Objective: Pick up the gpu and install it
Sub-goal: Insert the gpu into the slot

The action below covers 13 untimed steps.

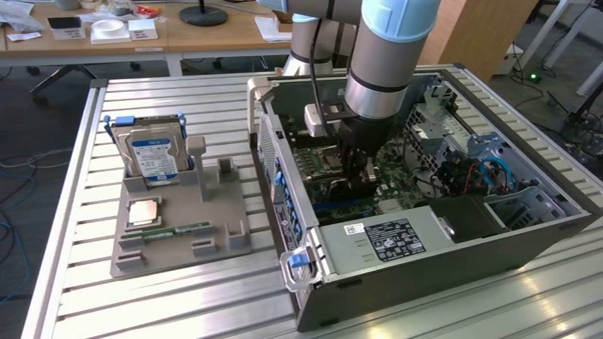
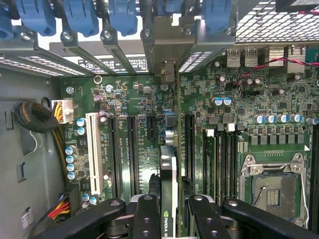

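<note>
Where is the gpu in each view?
Exterior view: gpu under the gripper, inside the open case, over the motherboard.
Wrist view: gpu edge-on between the fingers, above the slots.
Shared landmark: the green motherboard.

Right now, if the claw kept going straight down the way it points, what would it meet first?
Probably the motherboard: the claw grips the graphics card edge-on above its slots, so the card's lower edge would likely touch first; depth is unclear.

A slatted metal table [image 1: 179, 99] carries a grey holder tray [image 1: 179, 244] at the exterior view's left and an open computer case [image 1: 424, 272] at its right.
</note>
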Available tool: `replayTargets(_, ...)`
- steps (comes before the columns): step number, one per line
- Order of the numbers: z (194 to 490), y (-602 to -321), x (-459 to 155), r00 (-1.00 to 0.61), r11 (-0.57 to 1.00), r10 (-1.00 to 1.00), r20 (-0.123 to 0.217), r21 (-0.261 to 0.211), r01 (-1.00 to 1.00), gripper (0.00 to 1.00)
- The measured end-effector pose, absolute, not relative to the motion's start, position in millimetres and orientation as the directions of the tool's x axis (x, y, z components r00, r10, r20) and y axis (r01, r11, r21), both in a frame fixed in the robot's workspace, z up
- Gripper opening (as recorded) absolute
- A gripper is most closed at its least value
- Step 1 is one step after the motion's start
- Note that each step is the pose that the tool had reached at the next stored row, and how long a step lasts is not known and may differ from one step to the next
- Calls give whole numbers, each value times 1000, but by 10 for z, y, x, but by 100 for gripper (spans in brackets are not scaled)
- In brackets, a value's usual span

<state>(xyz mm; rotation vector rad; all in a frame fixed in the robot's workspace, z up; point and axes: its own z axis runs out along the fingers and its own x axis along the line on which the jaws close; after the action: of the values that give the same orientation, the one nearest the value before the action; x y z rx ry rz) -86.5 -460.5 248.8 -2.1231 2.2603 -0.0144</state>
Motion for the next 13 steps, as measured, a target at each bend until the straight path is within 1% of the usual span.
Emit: replayTargets(13,2511,-4620,-865,-62,63,-998,-23,-34,-997,26)
